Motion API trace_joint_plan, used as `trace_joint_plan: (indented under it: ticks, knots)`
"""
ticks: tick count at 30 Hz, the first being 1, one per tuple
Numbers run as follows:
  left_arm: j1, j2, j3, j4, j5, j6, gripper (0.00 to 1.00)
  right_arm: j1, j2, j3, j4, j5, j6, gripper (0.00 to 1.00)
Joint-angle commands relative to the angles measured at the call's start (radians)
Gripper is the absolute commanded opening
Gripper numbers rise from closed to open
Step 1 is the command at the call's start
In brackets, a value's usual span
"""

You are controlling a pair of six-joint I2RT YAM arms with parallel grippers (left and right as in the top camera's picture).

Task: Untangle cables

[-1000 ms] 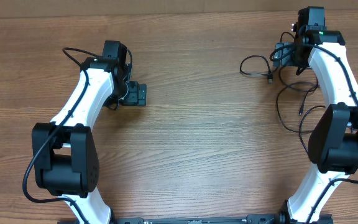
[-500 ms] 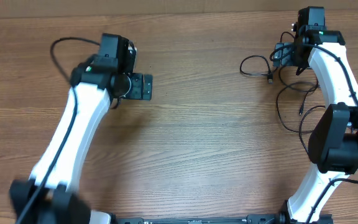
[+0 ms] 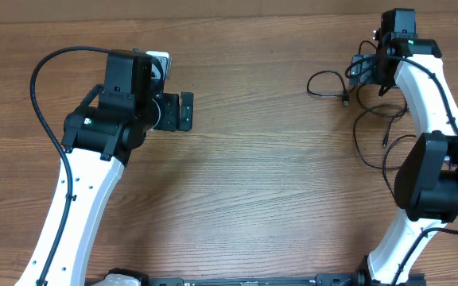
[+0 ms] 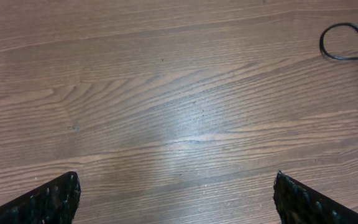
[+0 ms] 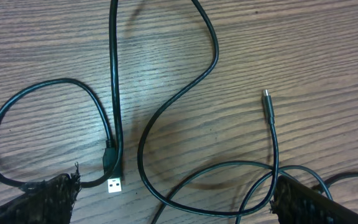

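Note:
Several thin black cables (image 3: 328, 83) lie tangled on the wooden table at the far right, with loops trailing down toward (image 3: 370, 135). My right gripper (image 3: 363, 71) hovers open right over them. In the right wrist view the cables (image 5: 166, 112) cross between the fingertips (image 5: 39, 200), with a USB plug (image 5: 112, 184) and a slim plug (image 5: 267, 99) lying free. My left gripper (image 3: 187, 112) is open over bare wood at the left, far from the tangle. The left wrist view shows only one cable loop (image 4: 344, 46) at the top right, and the gripper (image 4: 176, 202) holds nothing.
The brown wooden table (image 3: 253, 183) spans the whole view. The left arm (image 3: 86, 183) rises from the near left and the right arm (image 3: 432, 143) from the near right, partly covering the cables' right side.
The left arm has swung and lifted, and its gripper sits much higher above the table than a second ago. The right arm and cables have not moved.

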Motion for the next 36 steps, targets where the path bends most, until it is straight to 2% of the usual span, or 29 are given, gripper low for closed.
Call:
trace_joint_plan:
  ticks: [1, 5, 7, 12, 14, 20, 25, 36]
  knots:
    - [0.0, -0.012, -0.038, 0.002, -0.007, 0.014, 0.99, -0.003, 0.013, 0.005, 0.003, -0.002, 0.003, 1.0]
    - [0.0, -0.016, -0.127, 0.029, -0.006, 0.015, 1.0, -0.003, 0.013, 0.005, 0.003, -0.002, 0.003, 1.0]
    - [0.0, -0.023, -0.199, 0.108, 0.005, 0.014, 1.0, -0.003, 0.013, 0.005, 0.003, -0.002, 0.003, 1.0]
    - [0.0, -0.066, -0.428, 0.445, 0.036, 0.01, 1.0, -0.003, 0.013, 0.005, 0.003, -0.002, 0.003, 1.0]
    - [0.0, -0.1, -0.591, 0.695, 0.069, 0.006, 1.0, -0.003, 0.013, 0.005, 0.003, -0.002, 0.003, 1.0]
    - [0.0, -0.179, -0.901, 1.133, 0.079, -0.061, 1.0, -0.003, 0.013, 0.005, 0.003, -0.002, 0.003, 1.0]
    - [0.0, -0.235, -1.028, 1.264, 0.076, -0.061, 1.0, -0.003, 0.013, 0.005, 0.003, -0.002, 0.003, 1.0]
    - [0.039, -0.44, -1.268, 1.389, 0.076, -0.08, 1.0, -0.003, 0.013, 0.005, 0.003, -0.002, 0.003, 1.0]
